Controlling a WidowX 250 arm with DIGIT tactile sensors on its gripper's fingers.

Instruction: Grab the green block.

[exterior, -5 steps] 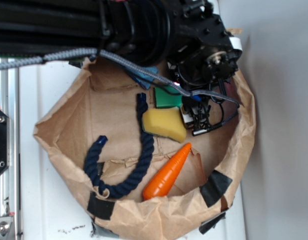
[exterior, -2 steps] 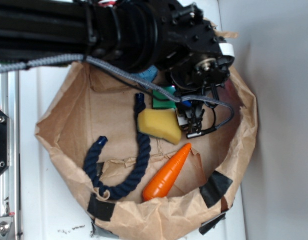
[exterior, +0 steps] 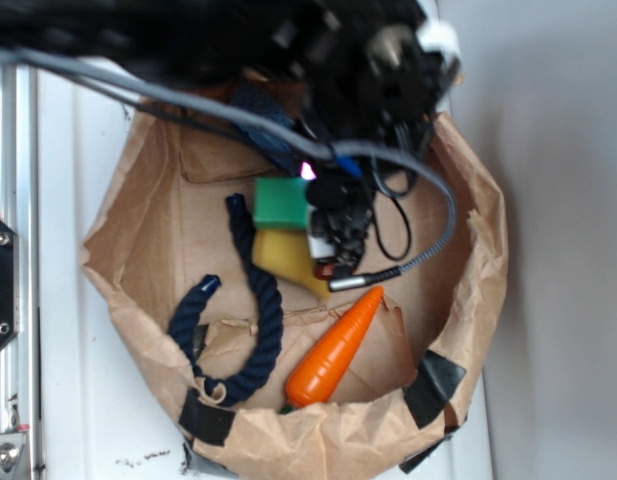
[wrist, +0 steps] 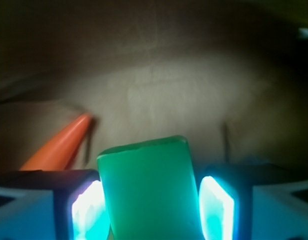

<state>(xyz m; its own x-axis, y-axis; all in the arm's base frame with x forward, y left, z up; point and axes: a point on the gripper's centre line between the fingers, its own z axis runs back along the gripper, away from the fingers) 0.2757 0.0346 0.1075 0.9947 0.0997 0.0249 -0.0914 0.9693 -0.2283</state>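
Observation:
The green block [exterior: 281, 203] is a smooth matte green slab. In the wrist view the green block [wrist: 146, 185] stands upright between my two glowing pads [wrist: 86, 207], filling the gap. My gripper [wrist: 150, 200] is shut on it. In the exterior view the gripper [exterior: 318, 215] hangs under the blurred black arm, with the block at its left side, partly over the yellow sponge [exterior: 283, 255]. The brown paper floor shows beyond the block in the wrist view.
All of this lies in a shallow brown paper bag [exterior: 288, 445] with raised crumpled walls. An orange carrot [exterior: 336, 345] lies to the front right, its tip [wrist: 59, 145] right of my fingers. A dark blue rope [exterior: 253, 320] curves at the left. A grey cable [exterior: 428, 240] loops at the right.
The gripper has moved left and toward the camera, and the green block has gone with it. The yellow sponge and the rope's top end have shifted left.

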